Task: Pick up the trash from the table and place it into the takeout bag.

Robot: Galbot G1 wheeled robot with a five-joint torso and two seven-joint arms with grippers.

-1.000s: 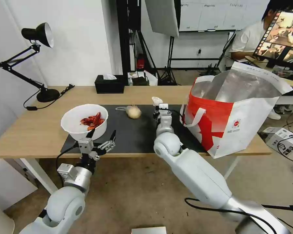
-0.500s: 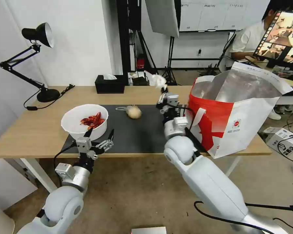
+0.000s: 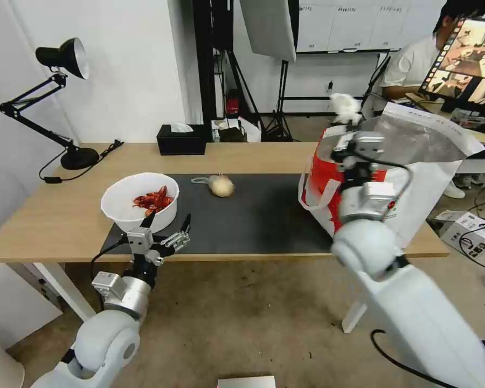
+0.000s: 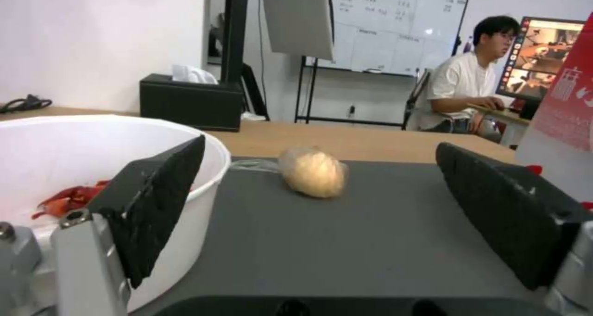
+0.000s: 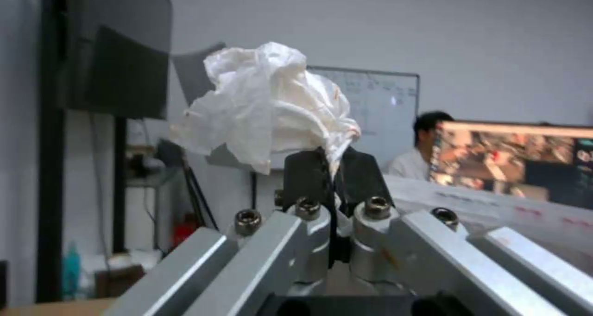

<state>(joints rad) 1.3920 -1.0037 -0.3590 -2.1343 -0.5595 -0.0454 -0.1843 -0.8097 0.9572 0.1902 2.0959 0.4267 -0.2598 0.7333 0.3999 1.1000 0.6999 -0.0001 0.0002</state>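
Note:
My right gripper [image 3: 346,125] is raised above the near rim of the takeout bag [image 3: 415,188], shut on a crumpled white tissue [image 3: 344,108]; the right wrist view shows the tissue [image 5: 272,107] pinched between its black fingertips [image 5: 305,177]. My left gripper [image 3: 167,223] stands open at the table's front edge, just before the white bowl [image 3: 140,202] of red crayfish shells [image 3: 155,200]. A beige lump in clear plastic [image 3: 221,185] lies on the dark mat [image 3: 253,221]; the left wrist view shows the lump [image 4: 312,172] beyond the open fingers [image 4: 154,200].
A black tissue box [image 3: 181,140] sits at the table's back edge and a black desk lamp [image 3: 64,97] at the back left. The light-wood table [image 3: 48,215] extends left. A person sits at a monitor behind the bag.
My right arm has swung the tissue right and up, from mid-table to above the bag's rim. The left gripper has barely moved.

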